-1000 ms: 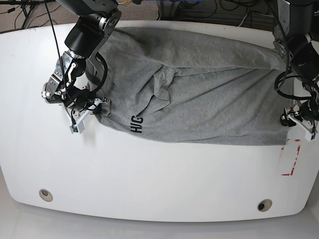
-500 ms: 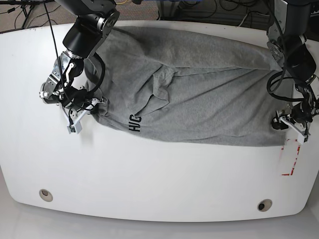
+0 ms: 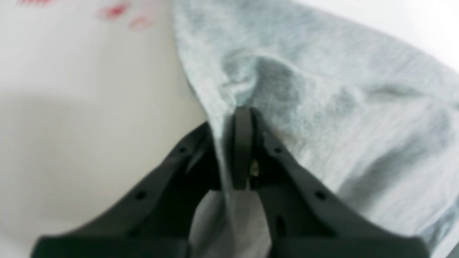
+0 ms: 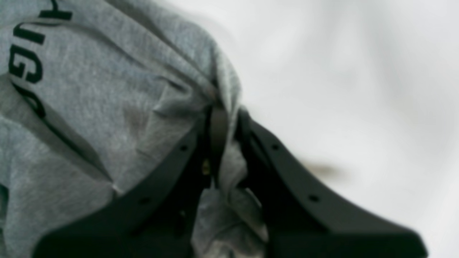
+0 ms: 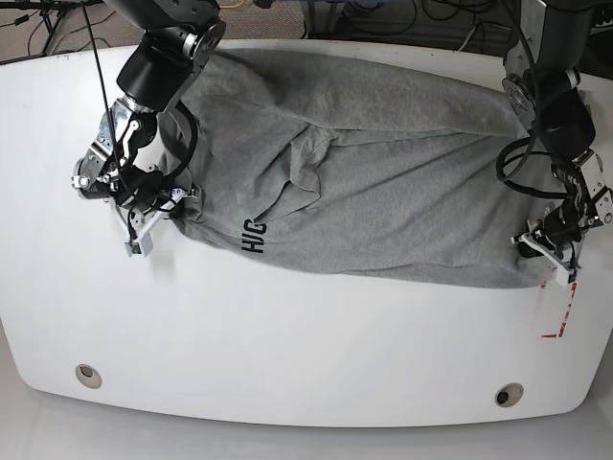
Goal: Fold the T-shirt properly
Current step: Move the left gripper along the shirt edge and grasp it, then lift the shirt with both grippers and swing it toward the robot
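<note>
both grippers, left gripper (image 3: 239, 118) and right gripper (image 4: 224, 114), are clamped on thin pinches of the t-shirt (image 5: 383, 182), so uneven pulling could slip a corner free.

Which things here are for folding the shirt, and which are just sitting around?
For the job:
- T-shirt, grey, spread out
- left gripper, shut on the shirt's edge
- right gripper, shut on the shirt's corner near the letters

Just around:
- white table
- red marks on the table
- cables behind the table

Left claw (image 3: 241, 118) pinches T-shirt (image 3: 322, 107) edge — blurred.
</note>
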Robot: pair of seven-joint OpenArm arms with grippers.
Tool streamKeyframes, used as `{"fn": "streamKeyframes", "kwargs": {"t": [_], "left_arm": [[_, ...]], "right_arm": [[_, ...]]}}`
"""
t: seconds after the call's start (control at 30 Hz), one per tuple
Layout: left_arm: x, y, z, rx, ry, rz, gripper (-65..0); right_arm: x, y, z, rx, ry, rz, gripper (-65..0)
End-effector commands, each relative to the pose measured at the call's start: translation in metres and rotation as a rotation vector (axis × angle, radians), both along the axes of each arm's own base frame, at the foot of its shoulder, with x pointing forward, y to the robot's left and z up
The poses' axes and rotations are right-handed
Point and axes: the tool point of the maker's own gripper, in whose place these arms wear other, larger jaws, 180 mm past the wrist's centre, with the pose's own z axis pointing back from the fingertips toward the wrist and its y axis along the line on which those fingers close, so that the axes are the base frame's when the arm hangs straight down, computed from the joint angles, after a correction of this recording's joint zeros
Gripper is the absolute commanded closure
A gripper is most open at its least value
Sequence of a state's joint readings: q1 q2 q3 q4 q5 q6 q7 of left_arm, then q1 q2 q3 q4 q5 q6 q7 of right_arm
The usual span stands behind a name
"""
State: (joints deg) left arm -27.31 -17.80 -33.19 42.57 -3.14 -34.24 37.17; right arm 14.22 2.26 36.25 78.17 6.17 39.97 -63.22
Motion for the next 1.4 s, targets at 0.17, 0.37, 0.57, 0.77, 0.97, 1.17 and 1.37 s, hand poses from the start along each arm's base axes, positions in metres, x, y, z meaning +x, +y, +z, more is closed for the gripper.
{"fn": "streamKeyframes", "kwargs": {"t": [0.17, 0.37, 0.57, 0.77, 0.97, 1.17, 1.37], "left_arm": [[0.034, 0.005, 0.058, 0.057, -0.192, 0.015, 0.0], [0.024, 0.004, 0.093, 0.187, -0.255, -0.016, 0.0], [0.027, -0.013, 0.144, 0.269, -0.345, -0.033, 0.0], [0.027, -0.012, 0.187, 0.345, -0.410, -0.027, 0.0], [0.045, -0.020, 0.246, 0.370, -0.506, -0.016, 0.0], [0.061, -0.017, 0.313, 0.387, -0.625, 0.014, 0.0], [0.064, -0.005, 0.404, 0.416, -0.764, 0.070, 0.0]], "right_arm": [[0.020, -0.020, 0.052, -0.118, -0.122, 0.006, 0.0], [0.014, -0.030, 0.077, -0.208, -0.152, 0.012, 0.0], [0.014, -0.034, 0.115, -0.327, -0.217, 0.044, 0.0], [0.028, -0.037, 0.152, -0.432, -0.287, 0.096, 0.0], [0.053, -0.055, 0.200, -0.512, -0.380, 0.089, 0.0], [0.081, -0.060, 0.266, -0.626, -0.487, 0.117, 0.0], [0.100, -0.066, 0.349, -0.756, -0.616, 0.111, 0.0]]}}
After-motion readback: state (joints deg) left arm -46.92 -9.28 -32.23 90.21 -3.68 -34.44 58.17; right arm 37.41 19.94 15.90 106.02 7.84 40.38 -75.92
